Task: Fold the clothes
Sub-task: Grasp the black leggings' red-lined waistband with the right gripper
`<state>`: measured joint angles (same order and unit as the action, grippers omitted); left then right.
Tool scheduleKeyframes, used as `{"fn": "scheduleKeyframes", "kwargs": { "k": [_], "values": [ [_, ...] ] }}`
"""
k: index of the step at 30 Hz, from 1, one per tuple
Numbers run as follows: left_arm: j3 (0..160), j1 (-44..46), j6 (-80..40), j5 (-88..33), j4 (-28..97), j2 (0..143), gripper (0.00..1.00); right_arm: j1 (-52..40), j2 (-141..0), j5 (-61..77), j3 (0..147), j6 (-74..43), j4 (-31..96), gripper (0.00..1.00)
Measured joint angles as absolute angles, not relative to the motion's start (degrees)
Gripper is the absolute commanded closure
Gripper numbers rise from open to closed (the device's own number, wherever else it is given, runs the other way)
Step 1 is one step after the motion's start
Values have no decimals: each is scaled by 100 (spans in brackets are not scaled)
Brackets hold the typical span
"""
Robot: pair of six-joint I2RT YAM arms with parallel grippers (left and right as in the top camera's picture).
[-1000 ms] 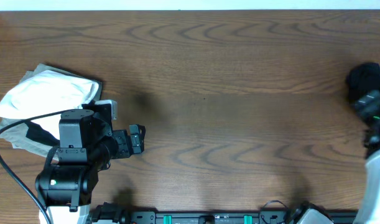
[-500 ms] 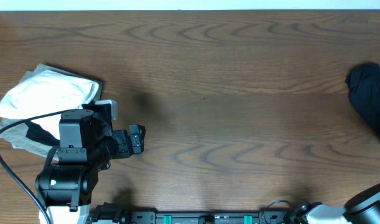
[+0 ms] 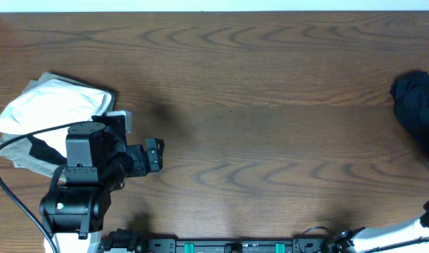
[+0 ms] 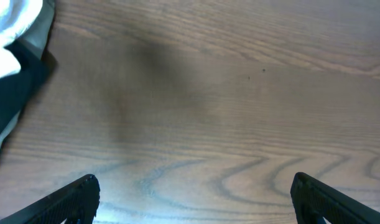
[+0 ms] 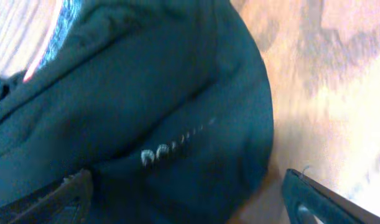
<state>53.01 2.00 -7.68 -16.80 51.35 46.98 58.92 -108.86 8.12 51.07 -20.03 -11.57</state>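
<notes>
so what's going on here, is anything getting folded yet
Not yet. The black cloth lies bunched up at the right edge of the table. The right gripper is open with the dark fabric filling its wrist view, and nothing is gripped. The left gripper is open too, over bare wood, next to a pile on the left topped by a white shirt.
</notes>
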Motion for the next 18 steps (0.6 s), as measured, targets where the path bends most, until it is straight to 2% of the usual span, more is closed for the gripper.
{"fn": "scheduleKeyframes", "kwargs": {
  "k": [2, 6, 7, 13, 18],
  "values": [
    [5301, 200, -768, -1678, 5070, 4698, 2, 5892, -11024, 816, 5159, -1955, -1380, 31],
    [5301, 200, -768, -1680, 4998, 4698, 2, 5894, -11179, 819, 5192, -1900, -1498, 88],
    [5301, 200, -768, -1680, 4987, 4698, 2, 5900, -11194, 825, 5194, -1918, -1494, 99],
    [5301, 200, -768, -1680, 4969, 4698, 2, 5957, -11209, 1321, 5199, -2069, -1540, 99],
    [5301, 200, -768, -1680, 4967, 4698, 2, 5902, -10770, 2259, 5135, -2687, -1942, 99]
  ]
}}
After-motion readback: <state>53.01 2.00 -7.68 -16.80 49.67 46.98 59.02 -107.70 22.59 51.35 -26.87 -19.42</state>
